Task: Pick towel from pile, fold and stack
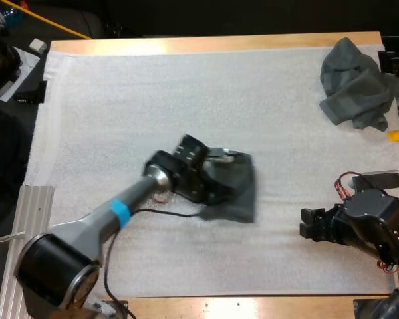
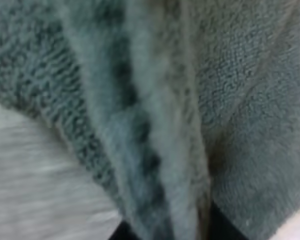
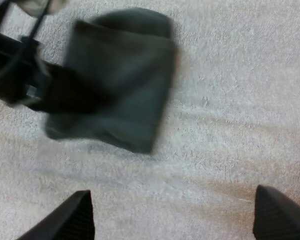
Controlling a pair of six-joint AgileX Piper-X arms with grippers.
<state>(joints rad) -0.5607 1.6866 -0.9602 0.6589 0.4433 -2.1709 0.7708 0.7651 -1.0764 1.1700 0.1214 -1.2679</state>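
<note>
A folded dark grey-green towel (image 1: 239, 189) lies at the middle of the white mat (image 1: 186, 86). My left gripper (image 1: 216, 178) is on the towel's left side, and in the left wrist view a thick fold of the towel (image 2: 155, 125) runs between its dark fingertips (image 2: 121, 233), which press on it. My right gripper (image 1: 307, 224) stands open above bare mat to the right of the towel, fingers (image 3: 75, 216) wide apart; ahead of it lie the folded towel (image 3: 122, 85) and the left gripper (image 3: 50, 92). A crumpled towel (image 1: 356, 83) sits at the mat's far right corner.
A ribbed metal plate (image 1: 23, 226) lies off the mat's left edge. Dark equipment and white papers (image 1: 16, 66) sit at the far left. A small yellow object (image 1: 396, 136) lies just below the crumpled towel.
</note>
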